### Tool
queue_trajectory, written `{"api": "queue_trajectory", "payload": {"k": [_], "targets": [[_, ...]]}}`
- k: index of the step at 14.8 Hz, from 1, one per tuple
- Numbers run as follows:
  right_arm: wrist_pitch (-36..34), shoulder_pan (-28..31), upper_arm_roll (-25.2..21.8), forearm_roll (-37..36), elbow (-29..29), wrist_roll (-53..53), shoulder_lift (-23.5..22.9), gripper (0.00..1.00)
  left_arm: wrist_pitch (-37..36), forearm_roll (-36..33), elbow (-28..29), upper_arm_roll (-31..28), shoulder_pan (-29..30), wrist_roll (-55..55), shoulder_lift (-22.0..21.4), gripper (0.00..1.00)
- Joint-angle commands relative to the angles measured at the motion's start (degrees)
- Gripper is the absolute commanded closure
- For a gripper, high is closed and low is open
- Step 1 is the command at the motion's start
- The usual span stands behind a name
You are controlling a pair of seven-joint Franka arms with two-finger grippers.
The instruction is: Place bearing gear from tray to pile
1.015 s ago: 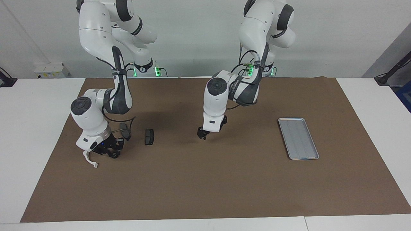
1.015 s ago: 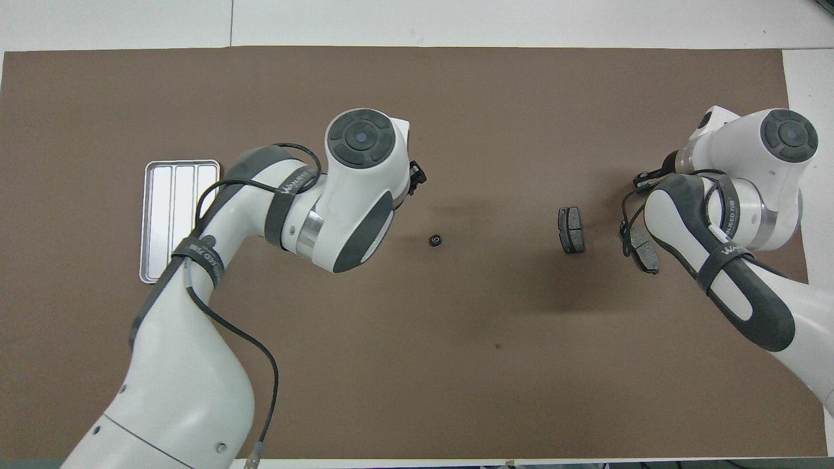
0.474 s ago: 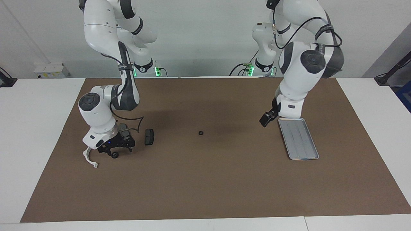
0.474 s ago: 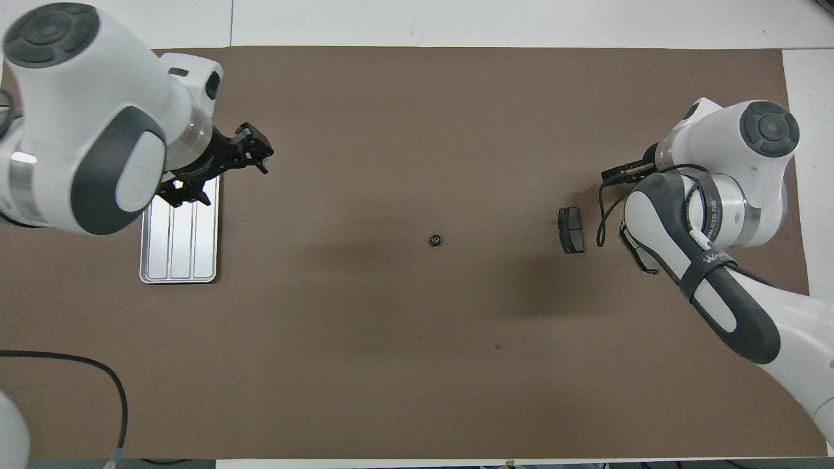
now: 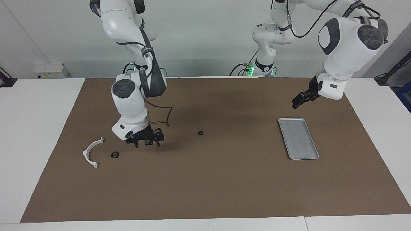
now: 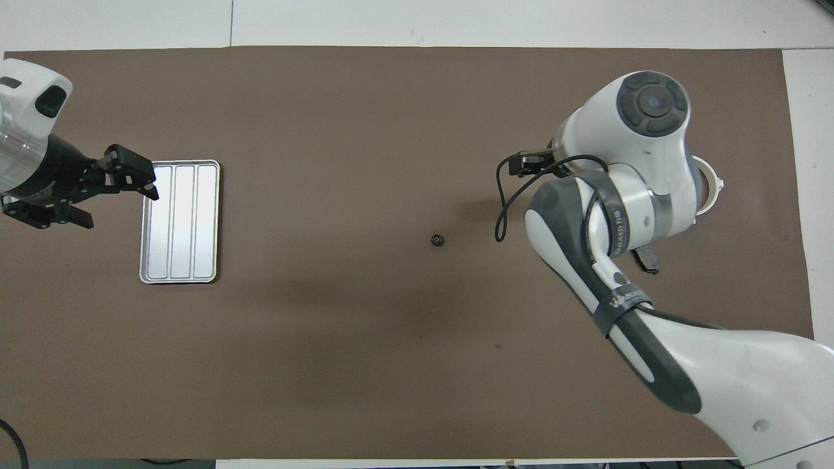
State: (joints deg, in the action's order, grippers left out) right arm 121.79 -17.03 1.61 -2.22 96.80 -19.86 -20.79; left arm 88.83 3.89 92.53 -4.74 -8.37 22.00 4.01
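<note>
**Right claw [image 5: 146,142] spread and empty over the pile's edge**

One bearing gear [image 5: 114,155] lies on the surface just beside the white bracket [image 5: 91,153]. A second bearing gear [image 5: 200,132] sits mid-surface, well apart. The tray [image 5: 298,154] lies toward the left arm's end. The left claw [image 6: 98,195], fingers apart, hangs over the mat beside it.

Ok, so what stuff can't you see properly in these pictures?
- Dark plates: none shows in the facing view, where the right gripper hangs low over their spot. In the overhead view, only one dark plate's corner peeks out from under the right arm.
- White bracket: mostly covered by the right arm in the overhead view.
- Small black part beside the bracket: hidden under that arm in the overhead view, too small for detail in the facing view.
</note>
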Motion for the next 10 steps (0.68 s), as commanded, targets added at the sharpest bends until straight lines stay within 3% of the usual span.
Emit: {"api": "queue_trajectory", "payload": {"k": [1,7,10], "targets": [[-1.55,-6.15,-0.2,-1.47,-1.79,-8.15,-0.3,0.0,0.47,0.15,6.87,0.61,2.12,-3.97,-5.32,0.0],[0.73,-16.27,-0.03,-1.03,-3.37,-18.45,-2.84,0.0,1.96,0.15,9.07,1.66,4.68,-6.18,-6.3,0.0],[5.55,-16.55,-0.02,-1.47,-1.19,-18.02,-5.39,0.0,5.21,0.15,9.16,1.57,4.68,-6.97,-6.12,0.0]]}}
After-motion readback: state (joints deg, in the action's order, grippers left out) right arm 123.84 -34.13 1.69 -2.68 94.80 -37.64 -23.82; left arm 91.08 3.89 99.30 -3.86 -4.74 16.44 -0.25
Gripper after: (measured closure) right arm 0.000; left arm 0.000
